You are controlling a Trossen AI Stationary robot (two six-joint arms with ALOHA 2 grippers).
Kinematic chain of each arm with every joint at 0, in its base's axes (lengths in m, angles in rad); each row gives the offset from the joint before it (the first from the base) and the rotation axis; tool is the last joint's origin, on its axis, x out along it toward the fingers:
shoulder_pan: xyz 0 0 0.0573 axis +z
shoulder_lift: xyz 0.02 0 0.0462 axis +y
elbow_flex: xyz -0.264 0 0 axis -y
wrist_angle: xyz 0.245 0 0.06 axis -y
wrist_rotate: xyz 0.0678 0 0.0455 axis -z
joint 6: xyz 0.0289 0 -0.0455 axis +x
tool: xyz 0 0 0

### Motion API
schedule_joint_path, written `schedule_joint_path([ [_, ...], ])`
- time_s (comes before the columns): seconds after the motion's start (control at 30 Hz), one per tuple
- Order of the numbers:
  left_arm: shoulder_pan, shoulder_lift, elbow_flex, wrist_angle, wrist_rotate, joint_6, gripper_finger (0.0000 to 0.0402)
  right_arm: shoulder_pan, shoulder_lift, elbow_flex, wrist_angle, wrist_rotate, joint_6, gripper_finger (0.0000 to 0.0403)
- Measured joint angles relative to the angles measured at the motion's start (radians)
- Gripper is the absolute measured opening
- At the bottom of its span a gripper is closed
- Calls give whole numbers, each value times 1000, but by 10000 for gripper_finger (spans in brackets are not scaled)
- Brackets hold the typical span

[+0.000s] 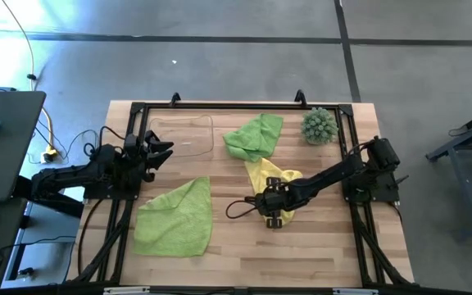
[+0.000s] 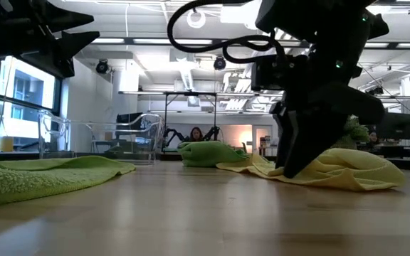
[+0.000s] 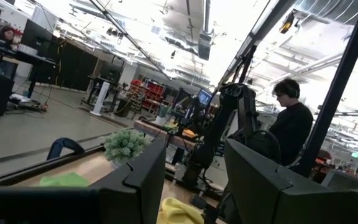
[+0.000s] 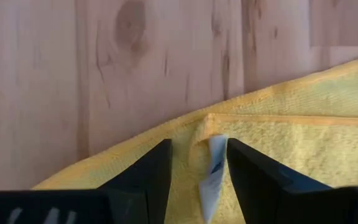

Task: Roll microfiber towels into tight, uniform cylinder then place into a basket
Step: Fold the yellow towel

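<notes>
Wooden worktop (image 1: 301, 254) in an open workshop: the right gripper (image 4: 197, 163) is pressed down near the centre on the yellow towel (image 1: 262, 174), jaws part open astride its corner tag, probably seeking an edge to roll. The left gripper (image 1: 159, 151) waits part open, empty, beside the clear basket (image 1: 210, 131) at the far-left corner; two green towels (image 1: 174, 218) remain unrolled.

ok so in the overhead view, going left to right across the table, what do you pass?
Left hand → flat green towel → crumpled green towel → right hand on the yellow towel → spiky green ball plant.
</notes>
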Motion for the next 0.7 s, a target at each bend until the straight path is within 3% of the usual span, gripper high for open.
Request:
schedule_joint_path([
  [0.3, 0, 0, 0, 0, 0, 0, 154, -6, 0, 0, -2, 11, -15, 119],
  [0.7, 0, 0, 0, 0, 0, 0, 154, -46, 0, 1, -2, 50, -1, 116],
])
